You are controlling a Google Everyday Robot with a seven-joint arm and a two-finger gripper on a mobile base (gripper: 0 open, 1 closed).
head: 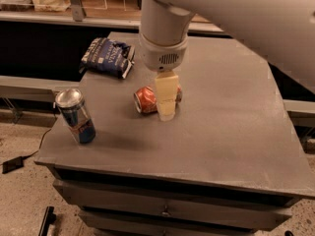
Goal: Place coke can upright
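Observation:
The coke can, red-orange with a silver end, lies on its side near the middle of the grey table. My gripper hangs from the large pale arm directly over the can's right part, its cream fingers pointing down in front of the can and hiding much of it. Only the can's left part and a sliver of its right end show.
A taller blue and silver can stands upright near the table's front left corner. A dark blue snack bag lies at the back left. The table's edges drop off to the floor at left and front.

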